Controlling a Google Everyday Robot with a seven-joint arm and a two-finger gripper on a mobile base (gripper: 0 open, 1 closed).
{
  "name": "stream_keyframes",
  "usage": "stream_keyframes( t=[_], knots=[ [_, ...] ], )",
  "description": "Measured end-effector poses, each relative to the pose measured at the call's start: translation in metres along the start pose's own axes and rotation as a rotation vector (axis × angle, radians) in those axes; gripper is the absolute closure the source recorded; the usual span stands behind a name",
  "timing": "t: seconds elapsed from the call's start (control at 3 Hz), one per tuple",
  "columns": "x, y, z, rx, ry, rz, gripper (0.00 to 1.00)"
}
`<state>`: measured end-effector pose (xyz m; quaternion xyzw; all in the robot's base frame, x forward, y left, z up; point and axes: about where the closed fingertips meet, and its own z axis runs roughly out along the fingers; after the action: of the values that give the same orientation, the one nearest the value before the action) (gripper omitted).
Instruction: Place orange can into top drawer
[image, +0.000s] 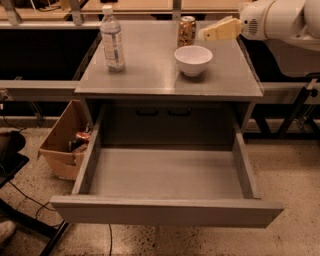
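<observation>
- While the drawer (165, 212) stands pulled out below, the grey table (150, 75) holds a can (187, 31) at its back edge, a bowl (193, 59) just in front of it, and a bottle (112, 40) to the left.
- Gripper (205, 34) hovers just right of the can; open or closed, I cannot tell.
- Box (60, 145) sits on the speckled floor (295, 175), left.

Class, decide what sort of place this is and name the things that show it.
Probably a robotics lab or workshop: a white robot arm holds its pale end effector beside the small orange drink can on a grey metal table, with its wide grey drawer pulled open over a speckled floor.
</observation>
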<state>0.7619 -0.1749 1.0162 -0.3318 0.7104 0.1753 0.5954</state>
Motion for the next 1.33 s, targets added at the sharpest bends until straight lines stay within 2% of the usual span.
stream_keyframes(
  t=[0.33,0.67,1.0,1.33],
  knots=[
    [0.020,-0.007,0.077,0.020,-0.013,0.116,0.00],
    [0.024,-0.026,0.143,0.115,-0.081,0.206,0.00],
    [0.020,-0.044,0.192,0.199,-0.151,0.235,0.00],
    [0.012,-0.062,0.230,0.262,-0.194,0.206,0.00]
  ],
)
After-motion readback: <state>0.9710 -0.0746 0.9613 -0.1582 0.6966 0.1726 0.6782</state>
